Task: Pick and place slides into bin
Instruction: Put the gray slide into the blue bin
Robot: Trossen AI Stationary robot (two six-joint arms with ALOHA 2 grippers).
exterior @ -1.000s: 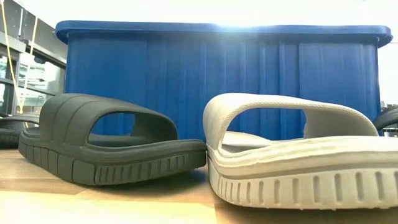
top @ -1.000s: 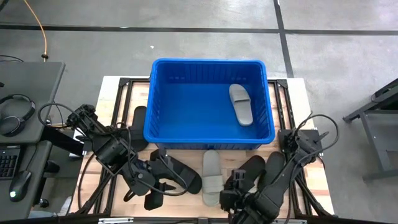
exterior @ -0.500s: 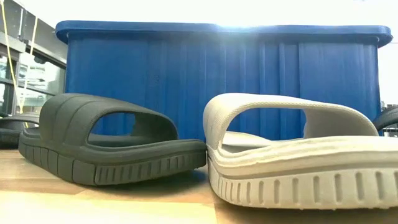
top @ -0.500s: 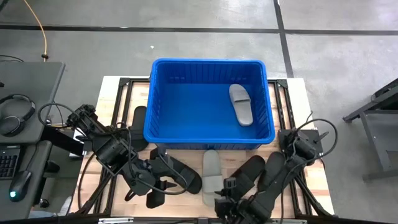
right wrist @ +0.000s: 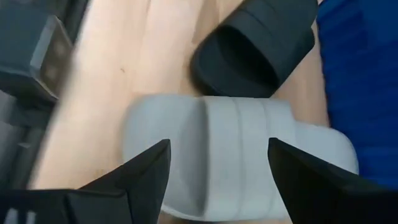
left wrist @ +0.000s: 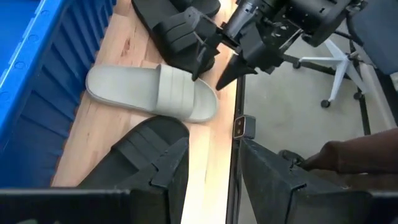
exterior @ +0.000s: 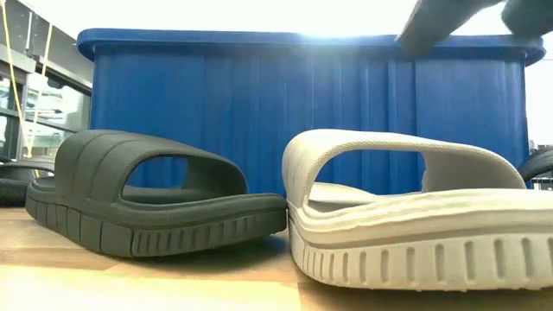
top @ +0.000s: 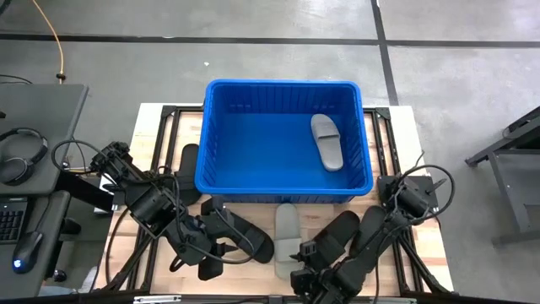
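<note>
The blue bin [top: 283, 83] stands at the table's far middle, and one grey slide [top: 326, 141] lies on its floor. A second grey slide [top: 287, 241] rests on its sole in front of the bin, strap up [exterior: 389, 151]. My right gripper [right wrist: 217, 177] hovers open just above it, one finger on either side of the strap, touching nothing. A black slide [top: 246, 236] lies left of the grey one. My left gripper [left wrist: 214, 180] hovers part open high above the table near that black slide [left wrist: 140, 158]. It does not touch the slide.
Two black slides [top: 339, 230] [top: 371, 224] lie at the near right under my right arm. Another black slide [top: 187, 169] lies left of the bin. A desk with headphones [top: 21, 156] stands beyond the table's left edge.
My right gripper has moved toward the table's left and over the grey slide. A dark part of it now shows at the top right of the low view. My left arm and all the slides have stayed where they were.
</note>
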